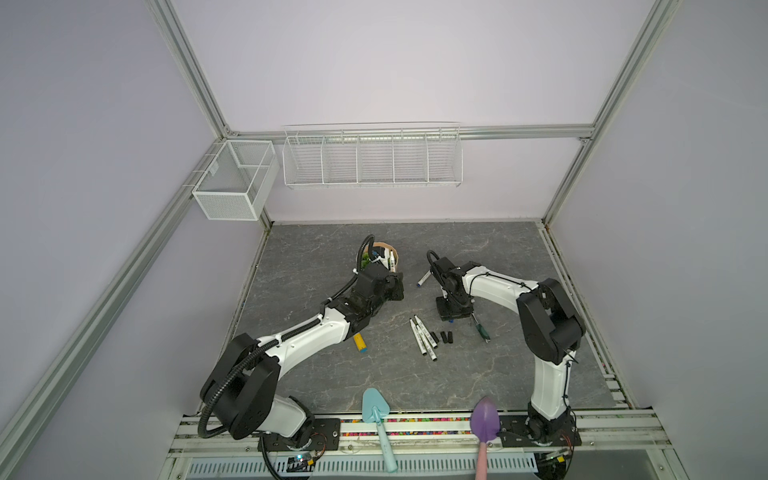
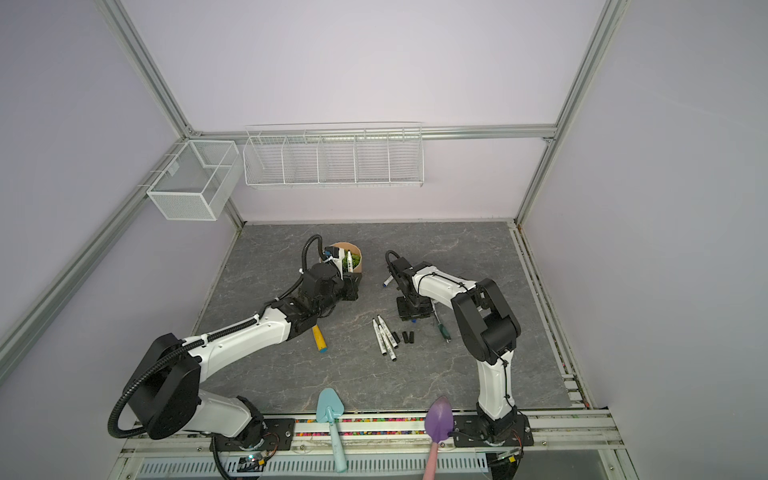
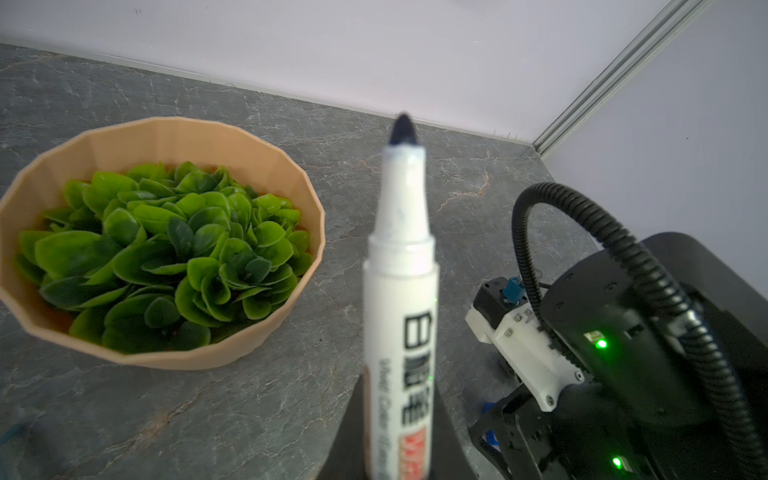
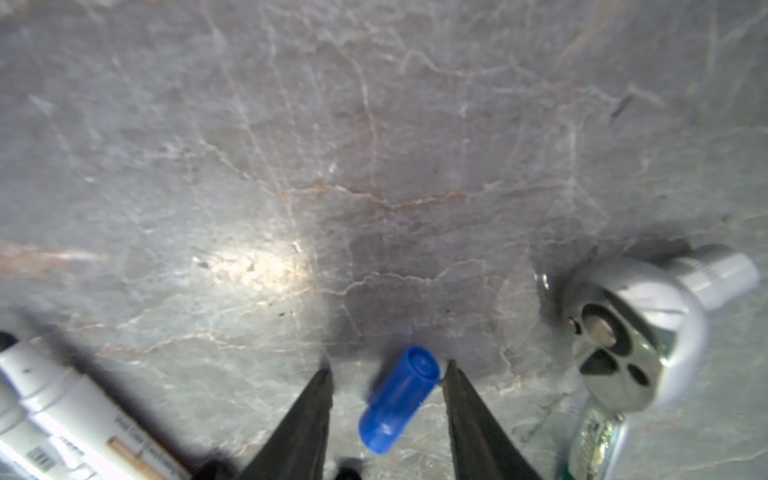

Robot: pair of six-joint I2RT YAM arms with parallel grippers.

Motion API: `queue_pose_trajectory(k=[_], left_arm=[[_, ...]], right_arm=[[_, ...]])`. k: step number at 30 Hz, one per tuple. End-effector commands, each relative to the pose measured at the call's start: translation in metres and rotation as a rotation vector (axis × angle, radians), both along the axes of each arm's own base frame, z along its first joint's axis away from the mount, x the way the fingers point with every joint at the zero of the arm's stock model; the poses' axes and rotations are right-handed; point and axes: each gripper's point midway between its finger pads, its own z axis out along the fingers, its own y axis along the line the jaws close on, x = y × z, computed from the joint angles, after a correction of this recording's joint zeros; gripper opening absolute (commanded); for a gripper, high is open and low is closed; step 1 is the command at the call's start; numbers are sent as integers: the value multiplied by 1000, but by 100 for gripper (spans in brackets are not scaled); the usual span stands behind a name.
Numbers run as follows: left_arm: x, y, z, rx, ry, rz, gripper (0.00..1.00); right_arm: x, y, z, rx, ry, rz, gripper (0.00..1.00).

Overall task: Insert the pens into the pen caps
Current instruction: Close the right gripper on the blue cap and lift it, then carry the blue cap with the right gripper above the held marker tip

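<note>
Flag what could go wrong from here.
1. The blue cap lies slanted between the right gripper's open jaws, nearer one; closing may spin it or grip it crooked.
2. The ratchet head sits close beside those jaws and could get knocked.
3. The left gripper's pen has a bare tip; a crooked cap may miss it.

Soft, even light fills both bowed-edged top views. Right wrist view: glare pools left of centre on grey marbled tabletop [image 4: 374, 124]; blue plastic cap [image 4: 397, 401] blurs below.
</note>
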Motion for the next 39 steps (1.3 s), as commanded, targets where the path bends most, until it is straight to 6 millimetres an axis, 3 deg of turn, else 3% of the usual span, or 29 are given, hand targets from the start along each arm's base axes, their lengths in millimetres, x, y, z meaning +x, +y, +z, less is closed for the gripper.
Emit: queue_pose_trajectory(k=[1,12,15,18,22,26,29,34,39], left_arm=[[0,0,-2,-15,5,-3,0],[-10,-16,0,21,0,-137,0],[-18,-26,0,20,2,-217,0],[-28,-37,-2,24,11,-317,0],[-41,-50,-2,18,19,-415,0],[-61,-70,5,48,-52,-518,0],[-75,-83,8,71,-96,-572,0],[-77,-91,14,10,-88,-576,0],[-75,-94,21,-22,-98,-566,0]], right_arm=[[0,1,-13,3,35,-1,42],[2,0,-21,24,52,5,14],[11,8,-9,96,9,20,7],[24,19,29,202,-109,58,7],[38,27,106,331,-325,100,7],[37,39,177,546,-499,126,7],[32,50,216,675,-581,155,8],[30,56,247,773,-650,161,8],[26,59,249,793,-644,181,8]])
